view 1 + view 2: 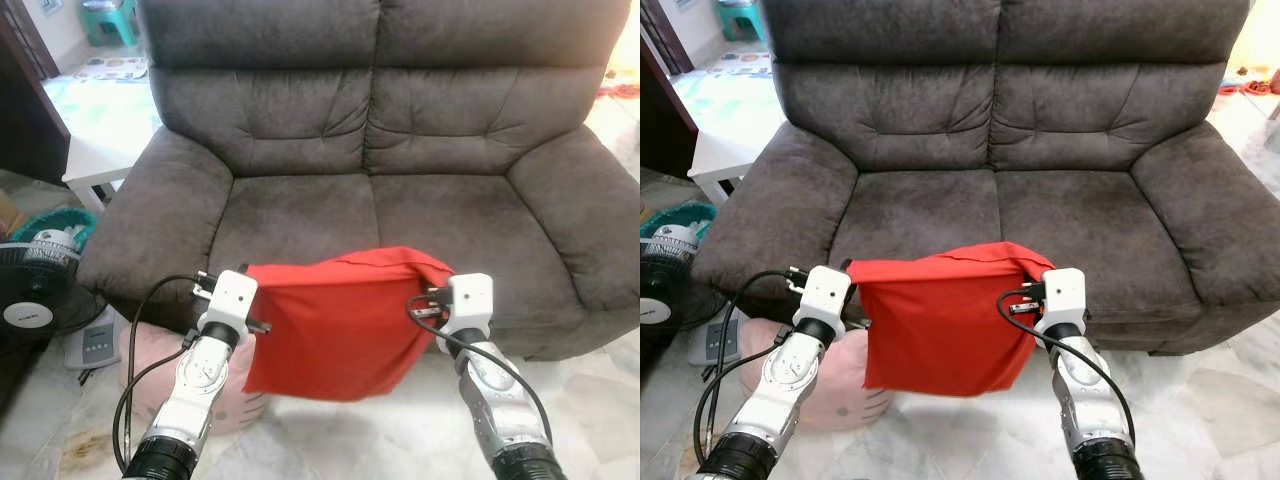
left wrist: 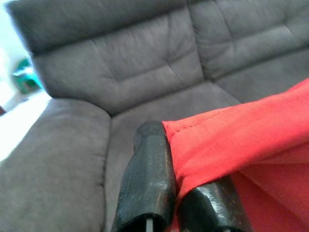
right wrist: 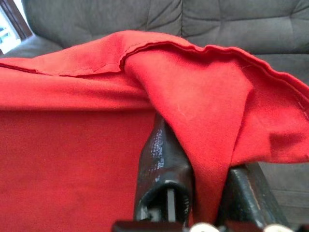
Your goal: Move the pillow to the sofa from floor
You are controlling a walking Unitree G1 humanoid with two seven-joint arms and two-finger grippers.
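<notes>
A red cloth (image 1: 335,325), flat and limp, hangs in the air between my two grippers, just in front of the grey sofa (image 1: 300,215) and about level with the seat's front edge. My left gripper (image 1: 258,275) is shut on the cloth's upper left corner; its black fingers (image 2: 149,179) pinch the red hem. At the upper right corner my right gripper (image 1: 430,292) is shut on a fold of the red fabric (image 3: 203,106). Both sofa seats are bare.
A pink round cushion (image 1: 150,365) lies on the marble floor under my left arm. A black fan (image 1: 35,295), a small white device (image 1: 95,340) and a teal basket (image 1: 60,222) stand at the left. A white table (image 1: 105,140) is beside the sofa's left armrest.
</notes>
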